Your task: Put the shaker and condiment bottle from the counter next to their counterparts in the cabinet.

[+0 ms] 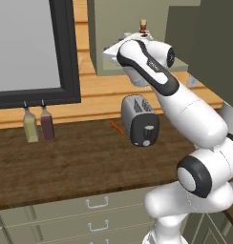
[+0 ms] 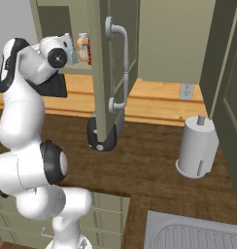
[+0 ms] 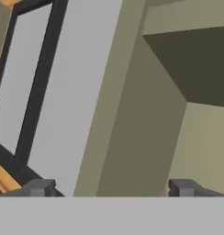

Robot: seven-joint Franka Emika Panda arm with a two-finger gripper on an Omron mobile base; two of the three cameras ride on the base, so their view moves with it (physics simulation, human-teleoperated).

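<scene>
The dark red condiment bottle stands inside the olive wall cabinet (image 1: 109,33); its cork stopper (image 1: 143,25) pokes up just behind my wrist. A red sliver of the condiment bottle (image 2: 89,52) sits right beside the pale orange bottle with a grey cap (image 2: 82,47). My gripper (image 3: 114,187) is open, its fingertips (image 3: 40,187) wide apart with nothing between them. It hovers at the cabinet's mouth, facing the cabinet's side wall (image 3: 132,114) and dark interior (image 3: 196,64). The blue-grey shaker and the yellow-green shaker are hidden.
A toaster (image 1: 140,121) stands on the dark wood counter (image 1: 75,162) below my arm, an orange stick (image 1: 116,127) beside it. A yellowish bottle (image 1: 31,126) and slim maroon bottle (image 1: 47,125) stand under the window. The open cabinet door (image 2: 113,63), a paper towel roll (image 2: 198,146) and a sink (image 2: 188,233) lie right.
</scene>
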